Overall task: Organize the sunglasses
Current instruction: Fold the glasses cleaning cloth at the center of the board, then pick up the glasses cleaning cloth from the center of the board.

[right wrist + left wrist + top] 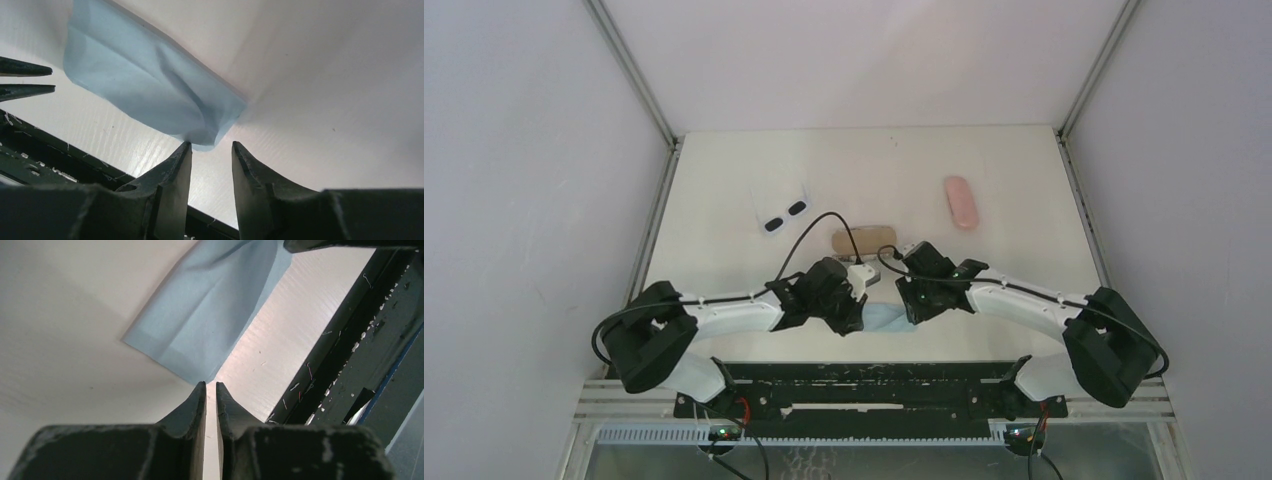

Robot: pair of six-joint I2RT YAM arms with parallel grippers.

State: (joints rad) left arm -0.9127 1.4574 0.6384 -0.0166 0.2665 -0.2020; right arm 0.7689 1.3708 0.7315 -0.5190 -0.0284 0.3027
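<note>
Blue cloth [145, 80], right jaws parted at its corner — left jaws barely apart, both empty

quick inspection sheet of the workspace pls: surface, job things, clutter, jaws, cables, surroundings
surface: white table, a few small specks
job's things: white sunglasses lying far left; black pair not seen
clutter: light-blue cloth lying between the grippers; pink case far right; tan case mid-table
grippers: left gripper jaws slightly apart, empty, at a cloth corner; right gripper jaws open, empty, at another corner
cables: black cable loops over the table by the tan case
surroundings: plain pale walls; black rail at near edge
</note>
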